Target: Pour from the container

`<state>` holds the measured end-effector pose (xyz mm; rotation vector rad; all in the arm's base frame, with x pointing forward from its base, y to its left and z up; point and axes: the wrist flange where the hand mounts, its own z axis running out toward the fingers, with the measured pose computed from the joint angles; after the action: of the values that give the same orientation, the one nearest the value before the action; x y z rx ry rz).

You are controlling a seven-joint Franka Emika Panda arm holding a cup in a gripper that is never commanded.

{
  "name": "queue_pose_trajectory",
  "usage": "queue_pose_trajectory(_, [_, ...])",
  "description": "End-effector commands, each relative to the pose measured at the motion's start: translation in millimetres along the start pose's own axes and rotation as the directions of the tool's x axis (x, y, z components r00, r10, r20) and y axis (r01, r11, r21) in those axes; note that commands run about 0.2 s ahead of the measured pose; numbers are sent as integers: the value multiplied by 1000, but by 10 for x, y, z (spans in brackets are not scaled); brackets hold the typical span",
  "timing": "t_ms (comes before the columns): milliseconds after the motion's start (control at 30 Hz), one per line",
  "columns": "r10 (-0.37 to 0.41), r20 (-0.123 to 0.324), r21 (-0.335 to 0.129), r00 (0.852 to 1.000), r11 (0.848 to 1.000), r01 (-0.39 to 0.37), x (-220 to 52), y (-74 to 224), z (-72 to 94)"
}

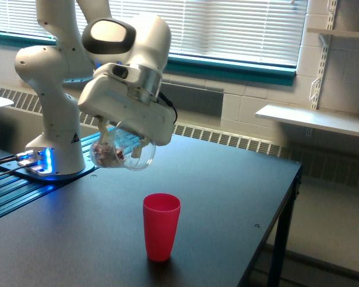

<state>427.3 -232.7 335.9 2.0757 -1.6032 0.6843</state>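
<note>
Arm pose: the white arm rises from its base at the exterior view's left, bends over and reaches down toward the table; its wrist is tilted, with the flat hand body sloping down to the exterior view's right.
Claw: the gripper is clenched on the container, fingers against its wall; the finger on the far side is hidden behind the plastic.
Container: clear plastic, held in the air above the table and tipped on its side, mouth turned to the exterior view's right and a little down. Small pinkish-brown candies lie in its lower end.
Red cup: the red cup stands upright on the table, below the container and to the exterior view's right of it, not touching it.
Table: the dark table is bare around the red cup; its right edge and a black leg show at the exterior view's right, with open floor beyond.
Base: the arm's base stands on a ribbed plate with blue light.
Writing: a small dark triangular sticker on the base, too small to read.
</note>
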Motion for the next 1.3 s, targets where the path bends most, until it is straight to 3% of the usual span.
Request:
queue_pose_trajectory(33, [0, -42, 2, 999, 1000, 0, -211, -271, -111])
queue_pose_trajectory(167, [-8, -41, -7, 999, 1000, 8, -390, -371, -137])
queue_pose_trajectory(467, [8, 19, -50, 1000, 999, -7, -615, -415, -158])
queue_pose_trajectory(867, [26, 137, -191, 990, 982, 0, -696, -216, 24])
queue_pose_trajectory(1300, [13, 76, -252, 997, 968, 7, -483, -264, 171])
